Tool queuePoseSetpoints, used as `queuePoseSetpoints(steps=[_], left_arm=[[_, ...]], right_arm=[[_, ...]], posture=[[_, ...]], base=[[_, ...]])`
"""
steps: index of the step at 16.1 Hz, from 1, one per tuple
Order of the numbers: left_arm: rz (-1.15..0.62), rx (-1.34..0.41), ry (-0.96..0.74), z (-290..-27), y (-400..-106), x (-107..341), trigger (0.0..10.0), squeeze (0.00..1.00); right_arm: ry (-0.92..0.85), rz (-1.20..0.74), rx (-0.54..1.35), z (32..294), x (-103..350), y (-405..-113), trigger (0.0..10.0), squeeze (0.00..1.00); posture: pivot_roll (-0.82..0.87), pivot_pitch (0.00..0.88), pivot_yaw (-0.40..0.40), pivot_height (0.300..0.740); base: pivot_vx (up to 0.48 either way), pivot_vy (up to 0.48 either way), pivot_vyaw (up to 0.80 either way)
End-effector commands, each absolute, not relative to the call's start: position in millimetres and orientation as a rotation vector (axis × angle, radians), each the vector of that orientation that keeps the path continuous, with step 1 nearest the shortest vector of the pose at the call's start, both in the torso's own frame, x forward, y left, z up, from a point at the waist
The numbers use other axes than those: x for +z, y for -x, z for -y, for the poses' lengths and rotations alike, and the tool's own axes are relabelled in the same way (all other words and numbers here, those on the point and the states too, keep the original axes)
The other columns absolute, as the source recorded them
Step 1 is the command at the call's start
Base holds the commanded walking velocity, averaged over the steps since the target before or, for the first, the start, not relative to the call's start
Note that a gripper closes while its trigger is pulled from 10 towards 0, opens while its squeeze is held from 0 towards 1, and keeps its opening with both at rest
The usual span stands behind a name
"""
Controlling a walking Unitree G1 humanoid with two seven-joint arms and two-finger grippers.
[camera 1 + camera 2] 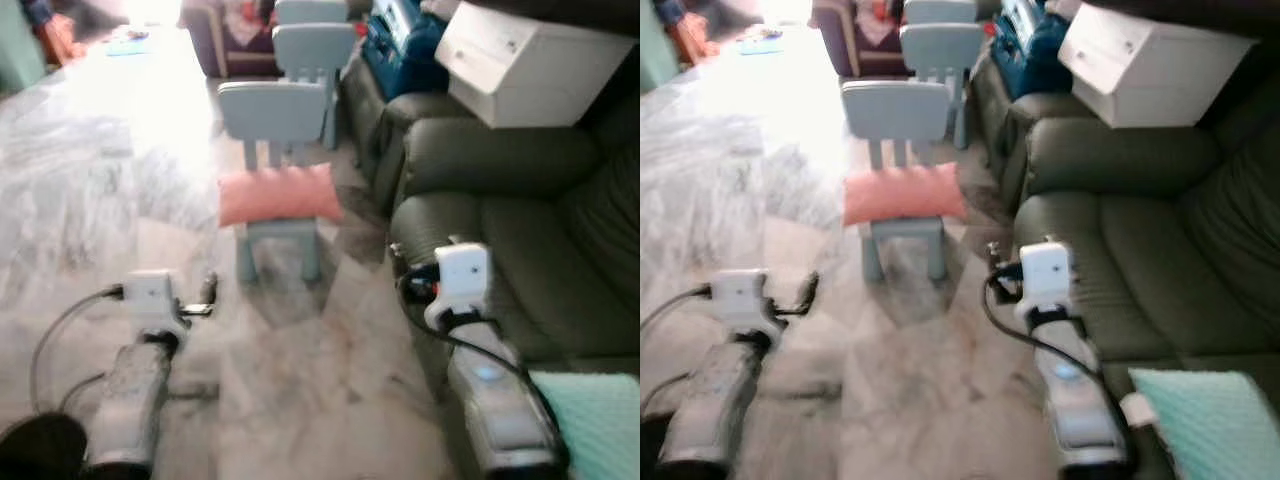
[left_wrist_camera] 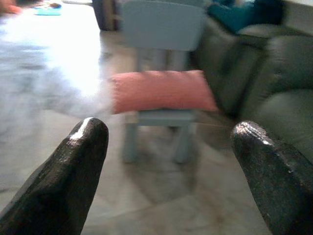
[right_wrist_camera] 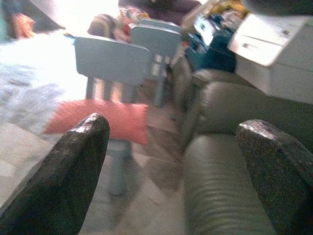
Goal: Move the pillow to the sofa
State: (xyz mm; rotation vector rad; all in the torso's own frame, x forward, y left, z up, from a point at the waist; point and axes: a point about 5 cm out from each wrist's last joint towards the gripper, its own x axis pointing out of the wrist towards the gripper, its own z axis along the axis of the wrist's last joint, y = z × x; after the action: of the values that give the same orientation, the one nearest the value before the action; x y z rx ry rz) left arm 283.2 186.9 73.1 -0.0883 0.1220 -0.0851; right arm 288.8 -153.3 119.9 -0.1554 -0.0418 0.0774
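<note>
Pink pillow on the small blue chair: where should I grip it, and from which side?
Probably take the pink pillow by its front edge, approaching straight ahead from the chair's open front. It lies flat across the seat of the blue chair, overhanging both sides, with the backrest blocking the rear. The left pincer, fingers spread, already faces it.

Glare-washed marble floor [image 1: 90,180], blue chairs [image 1: 275,110]

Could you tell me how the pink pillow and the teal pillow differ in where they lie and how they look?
The pink pillow lies across the seat of the small blue chair, out on the floor; the teal pillow lies on the dark sofa, at the robot's right. The pink pillow is seen whole; the teal pillow is cut off by the picture's edge. Both are soft and lie flat, and neither gripper touches them.
</note>
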Motion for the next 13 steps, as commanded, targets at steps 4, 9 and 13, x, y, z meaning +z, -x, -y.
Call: queuePoseSetpoints(steps=[4, 9, 13], left_arm=[[-0.141, -0.039, 0.089, -193, -284, 72, 10.0, 0.0], [-0.118, -0.058, 0.091, -191, -287, 77, 10.0, 0.0], [-0.08, -0.033, 0.105, -192, -298, 90, 10.0, 0.0]], right_arm=[[0.146, 0.074, 0.087, 148, 127, -290, 10.0, 0.0], [0.144, 0.075, 0.087, 148, 127, -290, 10.0, 0.0], [0.144, 0.085, 0.092, 144, 129, -294, 10.0, 0.0]], posture=[[-0.09, 0.072, -0.03, 0.74], [-0.09, 0.07, -0.029, 0.74], [-0.09, 0.06, -0.018, 0.74]], base=[[0.192, 0.143, 0.0], [0.0, 0.0, 0.0], [0.0, 0.0, 0.0]])
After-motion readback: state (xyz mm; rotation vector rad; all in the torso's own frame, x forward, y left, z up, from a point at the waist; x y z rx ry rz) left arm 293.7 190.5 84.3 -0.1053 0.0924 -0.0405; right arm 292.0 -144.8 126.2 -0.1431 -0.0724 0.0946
